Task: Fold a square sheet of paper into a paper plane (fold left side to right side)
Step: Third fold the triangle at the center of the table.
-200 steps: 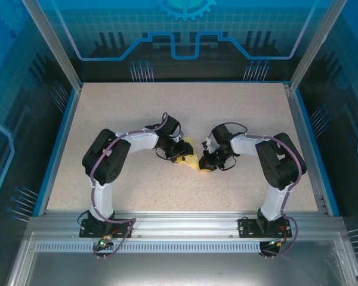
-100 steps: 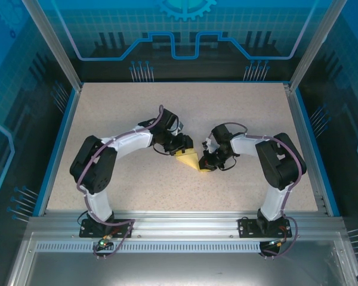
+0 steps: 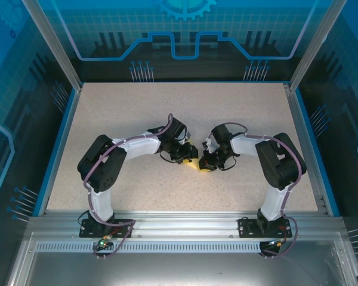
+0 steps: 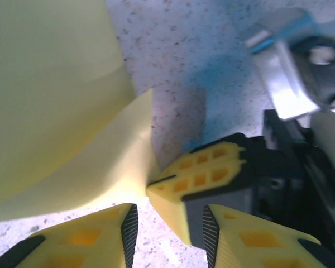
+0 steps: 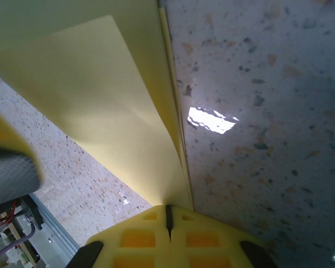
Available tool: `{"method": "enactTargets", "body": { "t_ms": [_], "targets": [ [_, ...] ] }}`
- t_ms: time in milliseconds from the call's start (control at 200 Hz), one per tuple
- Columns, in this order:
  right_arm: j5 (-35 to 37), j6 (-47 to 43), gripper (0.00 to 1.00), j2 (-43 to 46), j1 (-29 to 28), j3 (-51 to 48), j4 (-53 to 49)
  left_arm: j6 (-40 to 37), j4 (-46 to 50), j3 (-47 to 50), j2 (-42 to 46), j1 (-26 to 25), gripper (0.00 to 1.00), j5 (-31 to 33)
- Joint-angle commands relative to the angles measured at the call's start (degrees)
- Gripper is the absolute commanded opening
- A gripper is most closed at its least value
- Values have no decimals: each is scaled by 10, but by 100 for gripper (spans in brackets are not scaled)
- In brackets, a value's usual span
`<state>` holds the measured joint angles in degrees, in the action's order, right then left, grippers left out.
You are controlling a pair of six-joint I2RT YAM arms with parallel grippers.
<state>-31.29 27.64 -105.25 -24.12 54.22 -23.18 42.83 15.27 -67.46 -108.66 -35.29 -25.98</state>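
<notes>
Paper (image 3: 193, 165) mid-table (image 3: 238, 113), its folded tip clamped in the right gripper (image 5: 168, 222).
Left gripper (image 4: 167, 223) gapes beside the paper's edge, close to the right gripper; table stretches wide all around.

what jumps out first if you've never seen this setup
A small folded yellow paper at the middle of the speckled table draws the eye. The right gripper is shut on its pointed tip, and the left gripper hangs open close beside that pinch.
</notes>
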Motion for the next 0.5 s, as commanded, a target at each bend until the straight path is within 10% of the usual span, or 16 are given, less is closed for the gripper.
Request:
{"method": "enactTargets", "body": {
  "t_ms": [0, 495],
  "targets": [
    [75, 3, 0, -32, -6, -26, -35, 12, -8, -18, -19, -6, 39, -20],
    [76, 2, 0, -34, -6, -26, -38, 20, -20, -25, -51, -11, 33, -28]
  ]
}}
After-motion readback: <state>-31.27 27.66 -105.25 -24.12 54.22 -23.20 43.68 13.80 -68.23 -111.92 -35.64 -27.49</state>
